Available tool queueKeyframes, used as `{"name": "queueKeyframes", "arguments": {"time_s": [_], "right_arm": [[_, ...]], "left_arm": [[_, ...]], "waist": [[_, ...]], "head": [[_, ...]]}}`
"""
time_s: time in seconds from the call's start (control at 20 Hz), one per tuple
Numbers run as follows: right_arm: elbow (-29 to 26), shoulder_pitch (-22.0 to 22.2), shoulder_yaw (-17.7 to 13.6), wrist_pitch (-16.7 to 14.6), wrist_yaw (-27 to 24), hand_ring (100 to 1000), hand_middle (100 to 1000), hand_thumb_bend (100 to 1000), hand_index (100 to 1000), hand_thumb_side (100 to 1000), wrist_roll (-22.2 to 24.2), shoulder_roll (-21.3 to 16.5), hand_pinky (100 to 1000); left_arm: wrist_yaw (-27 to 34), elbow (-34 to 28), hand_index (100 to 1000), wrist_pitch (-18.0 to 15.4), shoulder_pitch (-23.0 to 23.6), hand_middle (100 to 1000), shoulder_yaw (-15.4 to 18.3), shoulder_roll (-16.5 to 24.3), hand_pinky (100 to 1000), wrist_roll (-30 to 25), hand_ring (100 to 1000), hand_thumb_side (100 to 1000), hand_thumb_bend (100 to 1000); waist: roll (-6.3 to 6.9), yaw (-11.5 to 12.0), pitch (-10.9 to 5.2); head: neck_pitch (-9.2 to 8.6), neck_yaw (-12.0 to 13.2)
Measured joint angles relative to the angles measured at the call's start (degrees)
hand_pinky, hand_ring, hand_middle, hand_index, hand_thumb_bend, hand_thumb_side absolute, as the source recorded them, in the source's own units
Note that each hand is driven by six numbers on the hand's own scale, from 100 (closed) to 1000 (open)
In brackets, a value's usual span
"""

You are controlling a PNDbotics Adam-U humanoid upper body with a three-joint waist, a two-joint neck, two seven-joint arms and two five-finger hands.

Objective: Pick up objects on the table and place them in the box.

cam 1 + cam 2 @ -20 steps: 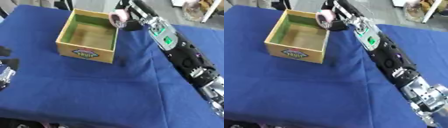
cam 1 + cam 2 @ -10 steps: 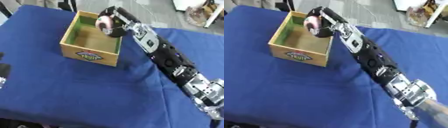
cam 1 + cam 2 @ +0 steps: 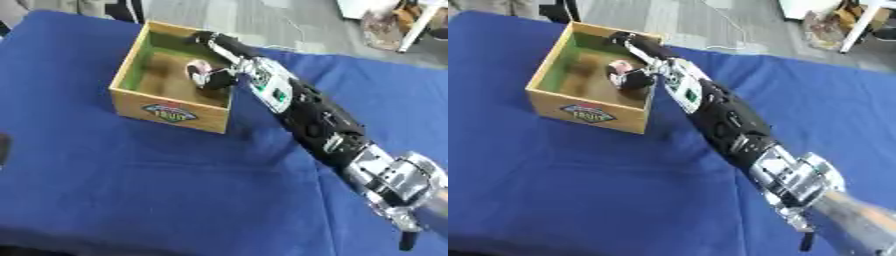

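One wooden box point(image 3: 171, 111) stands on the blue-covered desk point(image 3: 131, 190), open at the top, green on its inner walls and brown on its floor. One label sits on the box's near outer wall: an oval badge with a coloured picture and a short word in light letters, too blurred to read with certainty. One small object point(image 3: 199, 71), pinkish-white and rounded, is inside the box's opening, over the floor near the box's right wall; whether it rests on the floor or hangs just above it cannot be told. One robot arm is in view, the right, coming from the lower right corner and lying aslant across the desk toward the box, black with silver joints and one small green patch on its forearm casing. The right robot hand point(image 3: 213, 75) reaches over the box's right wall and into the box, fingers curled round the pinkish object and pinching it. A dark shape shows at the left edge of the left eye view, well apart from the box; what it is cannot be told. Beyond the box's far side, grey floor.
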Motion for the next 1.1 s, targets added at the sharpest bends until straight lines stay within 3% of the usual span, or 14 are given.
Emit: {"name": "queueKeyframes", "arguments": {"time_s": [0.05,0.15,0.4,0.8,1.1], "right_arm": [[-0.8,0.0,-0.1,-0.1,0.7,1000,887,100,912,296,0.0,0.1,872],[-2.6,0.3,-0.1,-0.4,1.3,998,871,100,905,233,-0.1,0.4,846],[-7.9,2.0,-0.6,-0.4,-0.7,958,805,100,874,209,-0.5,0.3,754],[-18.0,9.3,-2.0,2.5,-7.8,945,745,100,829,201,-0.2,0.0,683],[-26.0,17.1,-4.2,7.1,-13.1,929,714,100,802,352,-1.3,-1.1,649]], "left_arm": [[0.0,0.0,682,0.0,0.0,538,0.0,0.0,639,0.0,766,109,437],[0.0,0.0,682,0.0,0.1,538,0.0,0.0,638,0.0,765,109,439],[-0.1,0.1,681,0.0,1.5,537,0.3,0.0,638,0.4,765,113,441],[-1.0,0.5,680,-0.3,4.3,536,2.7,0.2,637,2.8,765,121,440],[-2.1,0.8,679,-0.5,5.3,536,4.4,0.8,636,4.6,766,123,436]], "waist": [[0.05,-0.4,-0.01],[0.23,-1.1,-0.13],[0.96,-4.2,-0.81],[1.74,-13.1,-1.31],[1.76,-17.2,-1.30]], "head": [[0.00,0.0],[0.01,0.2],[0.10,1.5],[0.11,7.3],[0.24,10.6]]}}
